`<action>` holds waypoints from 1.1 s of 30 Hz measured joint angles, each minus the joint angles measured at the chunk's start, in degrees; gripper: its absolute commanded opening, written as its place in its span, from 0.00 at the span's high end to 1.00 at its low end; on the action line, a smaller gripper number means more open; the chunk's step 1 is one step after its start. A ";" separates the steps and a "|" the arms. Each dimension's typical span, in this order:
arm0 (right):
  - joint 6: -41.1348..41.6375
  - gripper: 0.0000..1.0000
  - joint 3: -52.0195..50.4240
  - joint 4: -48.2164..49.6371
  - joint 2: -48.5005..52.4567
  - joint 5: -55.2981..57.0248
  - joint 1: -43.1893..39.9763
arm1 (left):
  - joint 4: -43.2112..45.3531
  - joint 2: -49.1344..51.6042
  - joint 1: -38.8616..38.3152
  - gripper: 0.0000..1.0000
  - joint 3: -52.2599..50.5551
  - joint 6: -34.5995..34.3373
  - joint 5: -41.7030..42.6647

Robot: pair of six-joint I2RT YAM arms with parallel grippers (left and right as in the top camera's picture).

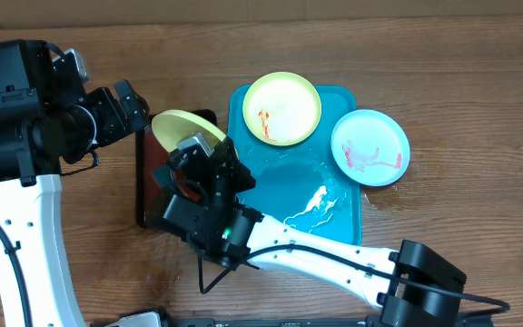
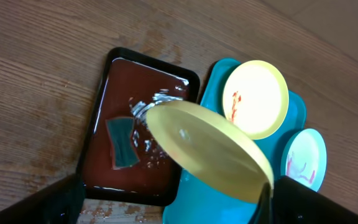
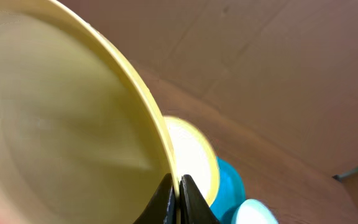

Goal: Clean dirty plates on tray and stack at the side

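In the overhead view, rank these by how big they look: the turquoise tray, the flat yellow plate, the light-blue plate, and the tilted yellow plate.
1. Turquoise tray.
2. Flat yellow plate and light-blue plate: look alike, a tie.
Tilted yellow plate: partly hidden behind the arm, so unranked.

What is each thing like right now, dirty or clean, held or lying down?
held yellow plate: tilted, pinched at its rim.
right gripper: shut on held yellow plate.
left gripper: open, empty.
second yellow plate: flat on blue tray, red smear.
blue plate: red smears, across tray's edge.
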 measured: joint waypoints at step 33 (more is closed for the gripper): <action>8.44 0.78 -25.59 -21.27 -4.52 -79.43 -41.42 | -0.57 18.88 -19.65 0.43 -0.11 3.06 0.00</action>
